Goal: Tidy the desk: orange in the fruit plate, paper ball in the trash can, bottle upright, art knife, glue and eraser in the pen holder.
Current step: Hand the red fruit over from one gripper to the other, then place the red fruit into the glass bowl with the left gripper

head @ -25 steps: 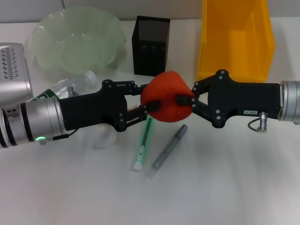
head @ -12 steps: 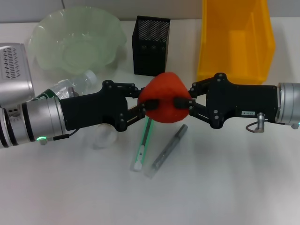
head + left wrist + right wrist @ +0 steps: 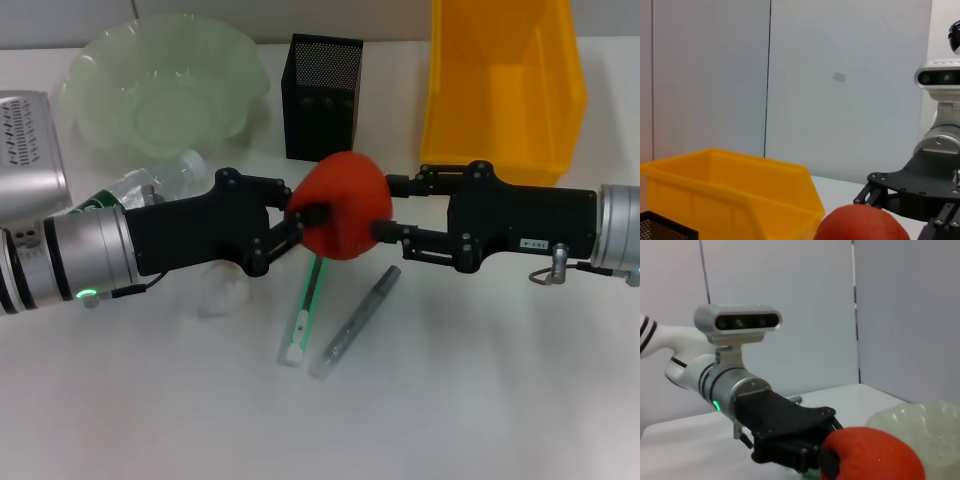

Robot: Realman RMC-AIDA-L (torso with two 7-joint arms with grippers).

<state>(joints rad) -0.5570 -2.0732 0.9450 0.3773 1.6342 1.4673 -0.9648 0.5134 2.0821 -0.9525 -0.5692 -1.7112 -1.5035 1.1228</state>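
1. The orange (image 3: 338, 205) sits up off the white desk (image 3: 480, 380), mid-scene, in front of the pen holder (image 3: 323, 97), with an arm reaching in from each side.
2. The left gripper (image 3: 300, 215) is clamped on the orange: dark fingertips press into its left face, one high, one low.
3. The right gripper (image 3: 385, 208) has its fingers partly open, one above and one below the fruit's right side. The tips lie close to the skin, but whether they touch it is hard to call.
4. The orange covers the top end of the art knife (image 3: 304, 311), which lies flat on the desk pointing toward the robot.
5. The glue (image 3: 356, 320) lies just beside the knife on its right, slanted, in full view.
6. The bottle (image 3: 150, 185) lies on its side behind the left arm; only the cap end and a sliver of green label show.
7. A pale shape under the left arm is too faint to name.
8. The fruit plate (image 3: 160, 85) sits far left, the trash can (image 3: 505, 85) far right, its top cut off by the frame.
9. Both wrist views show only the orange's top, with the opposite arm behind.
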